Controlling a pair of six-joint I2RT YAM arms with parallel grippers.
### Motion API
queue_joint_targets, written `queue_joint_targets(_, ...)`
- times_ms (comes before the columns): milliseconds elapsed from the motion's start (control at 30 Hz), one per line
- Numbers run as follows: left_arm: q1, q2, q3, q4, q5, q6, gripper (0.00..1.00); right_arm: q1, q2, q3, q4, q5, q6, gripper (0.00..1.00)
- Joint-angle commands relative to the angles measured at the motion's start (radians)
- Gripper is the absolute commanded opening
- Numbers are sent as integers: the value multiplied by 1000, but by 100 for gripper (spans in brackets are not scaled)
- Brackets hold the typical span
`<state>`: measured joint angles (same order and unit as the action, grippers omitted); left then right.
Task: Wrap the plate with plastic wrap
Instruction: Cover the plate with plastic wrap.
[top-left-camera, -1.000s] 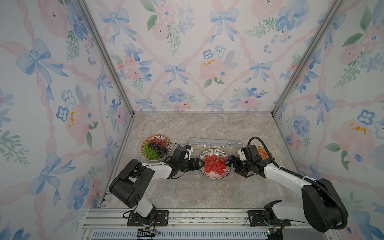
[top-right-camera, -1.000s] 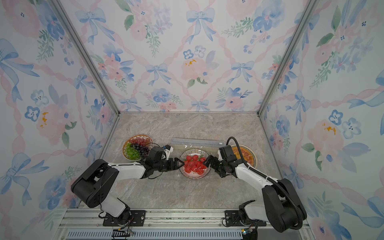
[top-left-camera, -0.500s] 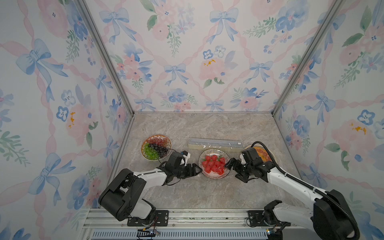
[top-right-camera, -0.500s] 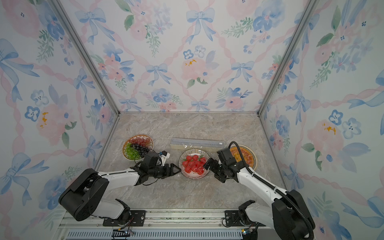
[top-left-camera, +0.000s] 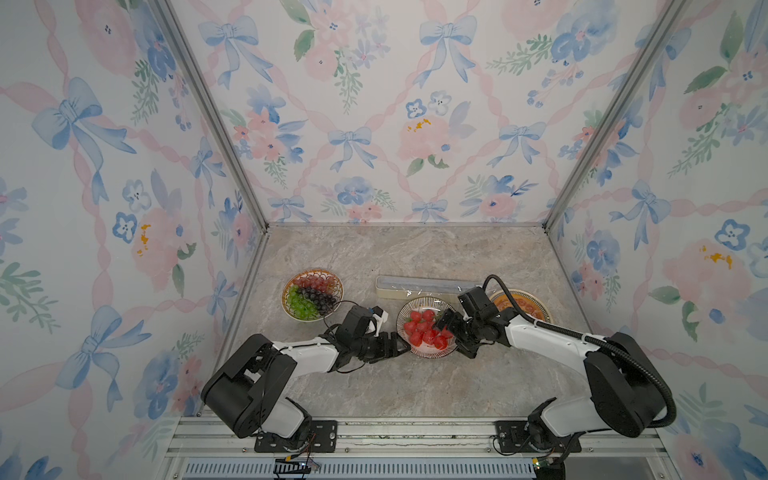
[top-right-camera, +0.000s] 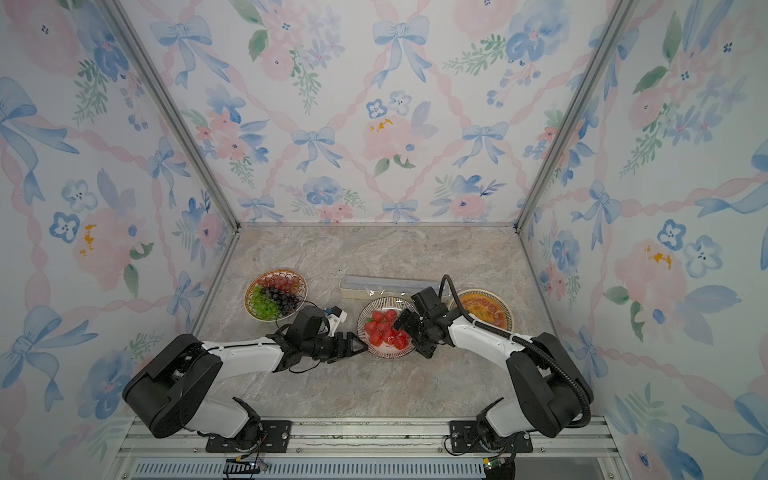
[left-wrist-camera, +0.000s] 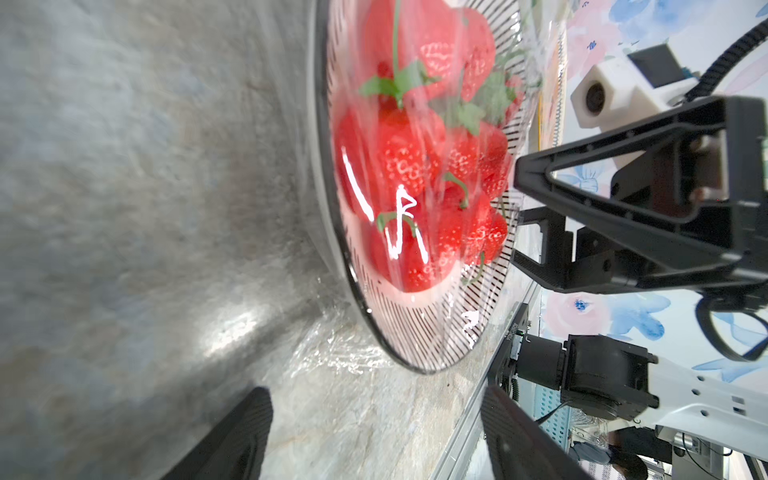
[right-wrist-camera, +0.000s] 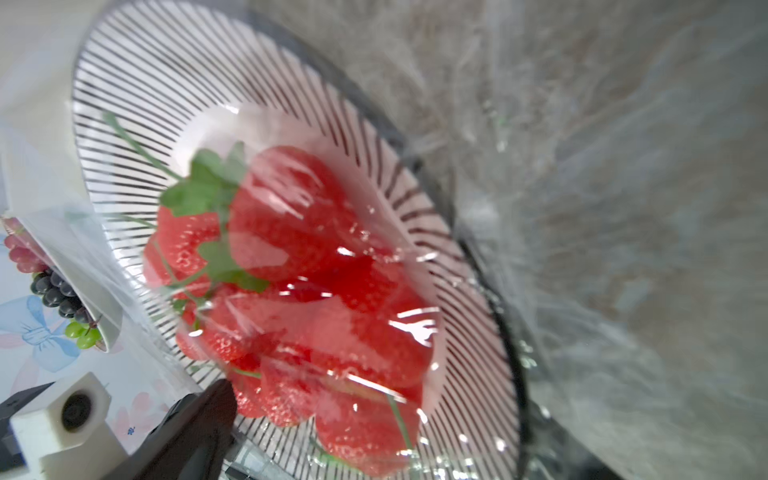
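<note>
Three walls close in the scene: a back wall (top-left-camera: 395, 124), a left wall (top-left-camera: 83, 208) and a right wall (top-left-camera: 685, 199). All are papered white, with blue bows, pink ribbons crossing in a diamond lattice, and pink and blue flowers with green leaves. Bare metal posts (top-left-camera: 216, 124) run up both back corners. The tabletop (top-left-camera: 415, 257) is grey-beige marbled stone; the left wrist view shows a soft glare (left-wrist-camera: 232, 328) on it. A metal rail (top-left-camera: 415, 432) runs along its near edge, with a slotted grille (top-left-camera: 415, 469) below.
</note>
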<state>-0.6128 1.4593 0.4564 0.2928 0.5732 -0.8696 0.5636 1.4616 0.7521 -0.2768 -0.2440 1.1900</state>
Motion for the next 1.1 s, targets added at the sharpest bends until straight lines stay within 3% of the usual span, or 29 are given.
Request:
queue_joint_targets(0, -5, 13, 16, 3, -7, -9, 82, -31, -6, -29, 108, -2, 21, 97)
queue_joint_targets(267, -4, 7, 10, 11, -22, -19, 82, -58, -55, -51, 98, -17, 20, 97)
queue_joint_targets(567, 4, 1, 7, 11, -32, -25, 82, -103, -95, -117, -62, -11, -49, 97)
queue_joint_targets(767, 3, 6, 3, 11, -33, -22, 82, -128, -46, -41, -41, 9, -146, 97)
queue_joint_targets(1067, 3, 2, -3, 10, -30, -20, 82, -114, 48, 17, 113, -53, -152, 97)
